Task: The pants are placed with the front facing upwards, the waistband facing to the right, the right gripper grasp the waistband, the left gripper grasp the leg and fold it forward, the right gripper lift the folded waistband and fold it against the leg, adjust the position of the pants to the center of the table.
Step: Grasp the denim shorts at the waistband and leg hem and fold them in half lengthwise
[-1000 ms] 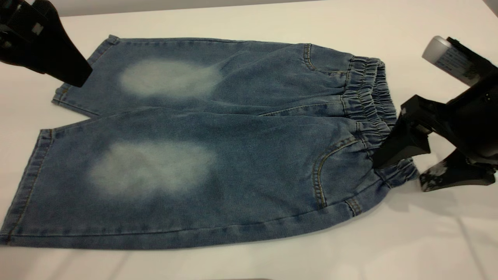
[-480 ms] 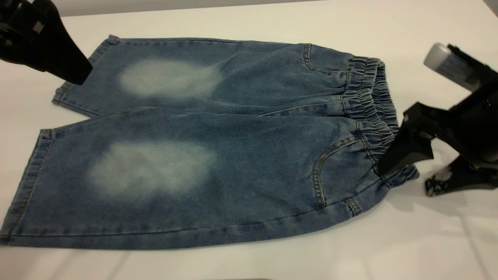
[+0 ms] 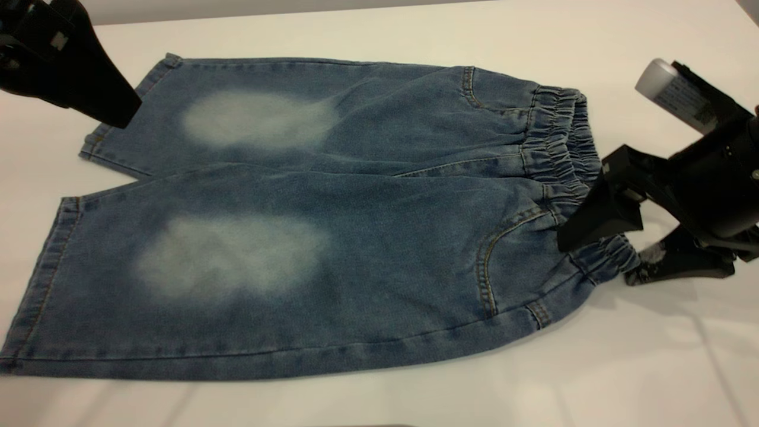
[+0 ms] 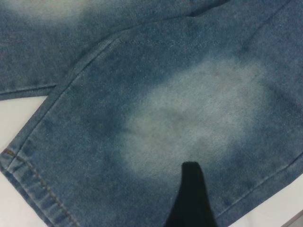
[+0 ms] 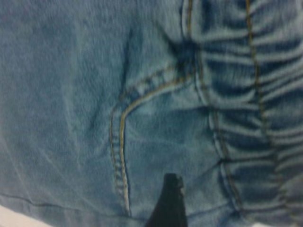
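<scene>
**Right gripper straddling the waistband**

The right gripper (image 3: pixel 596 258) has shifted left since a moment ago, its jaws spread, one finger over the puckered waistband (image 3: pixel 563 160), the other on the table (image 3: pixel 379 29) beside it. The left gripper (image 3: pixel 115 112), jaws unclear, hovers over the far leg's hem. The denim pants (image 3: pixel 308 237) lie flat, bare white table on every side

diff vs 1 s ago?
The right gripper has slid further onto the waistband: one finger lies over the band and the scuffed one has closed in at its outer edge, still open. The pants and left gripper are unchanged.
</scene>
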You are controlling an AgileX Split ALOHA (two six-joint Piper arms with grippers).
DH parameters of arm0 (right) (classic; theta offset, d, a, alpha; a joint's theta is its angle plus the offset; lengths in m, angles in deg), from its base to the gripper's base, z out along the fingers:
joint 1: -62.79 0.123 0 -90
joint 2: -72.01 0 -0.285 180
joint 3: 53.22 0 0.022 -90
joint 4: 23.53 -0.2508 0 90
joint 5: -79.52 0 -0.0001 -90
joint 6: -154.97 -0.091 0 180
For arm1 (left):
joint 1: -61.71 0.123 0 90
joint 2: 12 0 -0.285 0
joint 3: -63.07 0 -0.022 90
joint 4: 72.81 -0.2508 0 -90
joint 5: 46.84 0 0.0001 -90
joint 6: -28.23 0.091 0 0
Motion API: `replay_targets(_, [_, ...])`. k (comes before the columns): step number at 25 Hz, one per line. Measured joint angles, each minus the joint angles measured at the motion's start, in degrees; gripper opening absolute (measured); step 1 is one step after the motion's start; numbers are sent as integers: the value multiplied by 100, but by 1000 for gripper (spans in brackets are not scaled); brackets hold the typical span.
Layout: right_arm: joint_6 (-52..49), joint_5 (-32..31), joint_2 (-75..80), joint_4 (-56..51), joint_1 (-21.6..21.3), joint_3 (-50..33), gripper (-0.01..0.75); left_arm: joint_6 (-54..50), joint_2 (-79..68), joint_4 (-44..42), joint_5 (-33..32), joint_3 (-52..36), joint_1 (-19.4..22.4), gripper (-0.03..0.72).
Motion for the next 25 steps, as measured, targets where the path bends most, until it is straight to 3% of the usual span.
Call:
replay_targets(4, [159,-11,7,-76,0,6,576,0,0,0,0,0,0,515])
replay_targets(8, [471,8,31,-345,0,6,514,0,0,0,0,0,0,515])
replay_targets(14, [328,34,68,-319,0,6,351,0,0,-206,-11,0,0,515])
replay_targets(22, [304,46,172,-313,0,6,200,-24,0,-714,-45,0,0,515])
replay_targets(25, [391,10,172,-313,0,6,85,-66,0,-890,-126,0,0,515])
